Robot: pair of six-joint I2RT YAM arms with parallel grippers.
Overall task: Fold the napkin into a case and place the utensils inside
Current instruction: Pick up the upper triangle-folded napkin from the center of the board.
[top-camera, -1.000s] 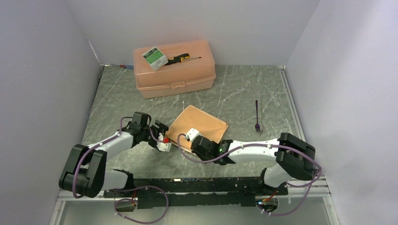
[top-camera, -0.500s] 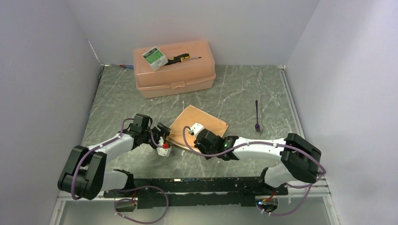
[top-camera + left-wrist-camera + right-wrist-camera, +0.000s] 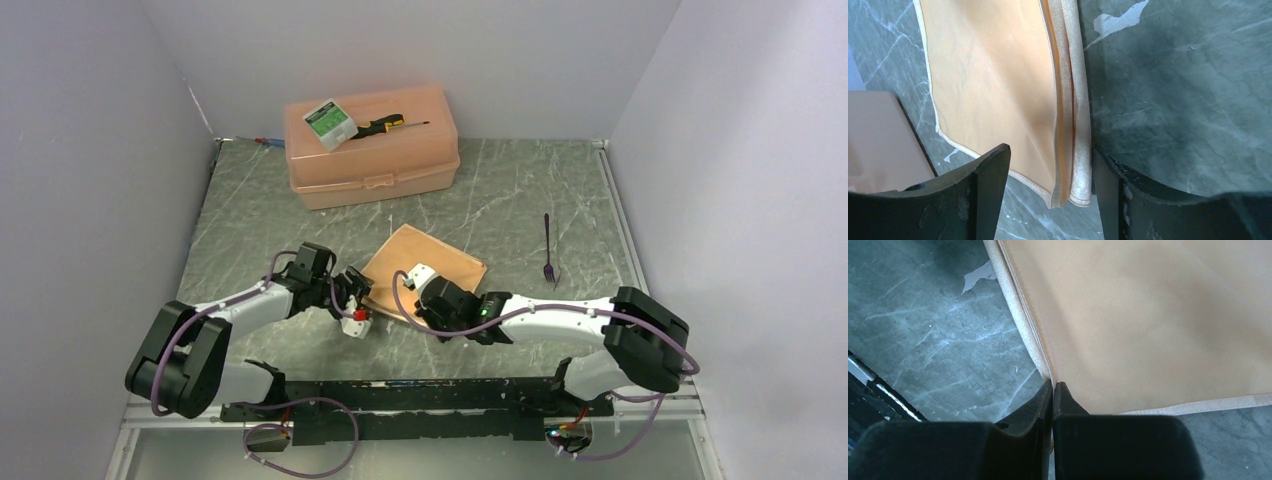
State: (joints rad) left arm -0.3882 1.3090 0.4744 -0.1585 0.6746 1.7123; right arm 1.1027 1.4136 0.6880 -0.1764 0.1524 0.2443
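- Item, napkin (image 3: 432,256): peach-orange cloth, already doubled into a flat rectangle. It lies skewed on the tabletop (image 3: 300,220), about midway between the left and right edges and nearer the near edge than the far one.
- Item, left claw (image 3: 1048,162): released, jaws standing wide. They straddle the napkin's near-left corner, one finger over cloth and the other over bare stone, neither closed on anything.
- Item, right claw (image 3: 1053,385): clenched, fingertips pressed together on the stacked hem of the napkin's near-facing edge. It appears to nip the cloth there, though how many layers cannot be told.
- Governing relation: the stacked hem runs straight away from the left claw, between its fingers, along the napkin's near side. The right claw sits farther along that same hem. Both arms reach it, and only the right one has hold of it.
- Judgement: the next fold needs the left claw to close on this corner so the hem lifts evenly. A grip on one side alone would likely drag the cloth askew.
- Item, utensil: one dark purple fork (image 3: 549,250), near the right edge of the tabletop, well apart from the napkin, handle toward the far edge. It is not yet in any case.
- Item, plastic box (image 3: 370,160): rigid and peach, at the far edge left of centre, carrying a screwdriver (image 3: 392,124) and a small green-and-white pack (image 3: 330,122).
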